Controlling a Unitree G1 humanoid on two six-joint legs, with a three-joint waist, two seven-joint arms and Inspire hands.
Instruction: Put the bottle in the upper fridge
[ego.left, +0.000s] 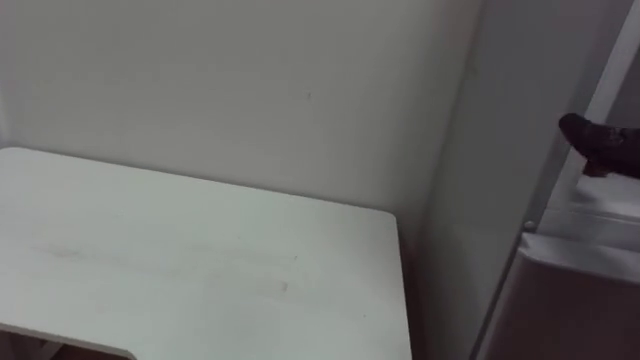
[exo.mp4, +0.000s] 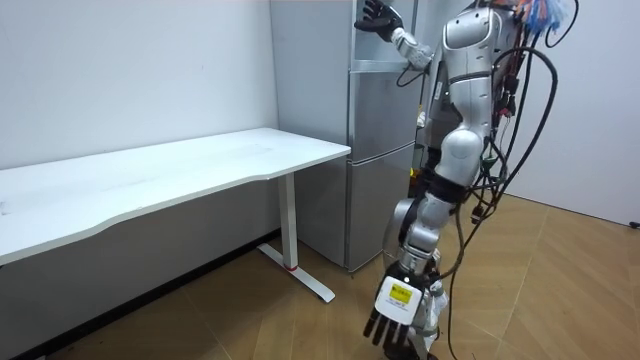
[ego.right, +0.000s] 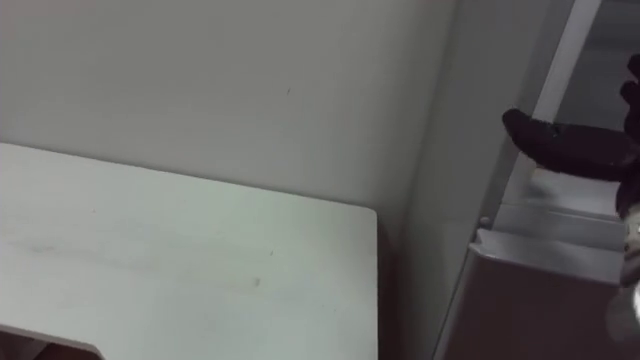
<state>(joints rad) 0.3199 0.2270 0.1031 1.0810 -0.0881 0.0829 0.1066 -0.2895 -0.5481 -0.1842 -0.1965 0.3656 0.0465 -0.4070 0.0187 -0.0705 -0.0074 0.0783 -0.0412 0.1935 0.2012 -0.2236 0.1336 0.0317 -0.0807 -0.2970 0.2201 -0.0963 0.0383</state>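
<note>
A tall grey fridge (exo.mp4: 380, 150) stands against the wall, right of the white table. I stand close in front of it. My right hand (ego.right: 570, 145) is raised in front of the open upper compartment, fingers stretched out and open, just above the top of the lower door (ego.left: 580, 260). In the room view that same right hand (exo.mp4: 378, 18) is spread near the fridge's top. My left hand (exo.mp4: 400, 320) hangs low at my side, fingers relaxed and pointing down, with nothing in it.
A white desk (ego.left: 200, 260) with a bare top runs along the wall to my left, its corner close to the fridge's side. A narrow gap (ego.left: 415, 300) separates them. Wooden floor (exo.mp4: 560, 290) lies behind me.
</note>
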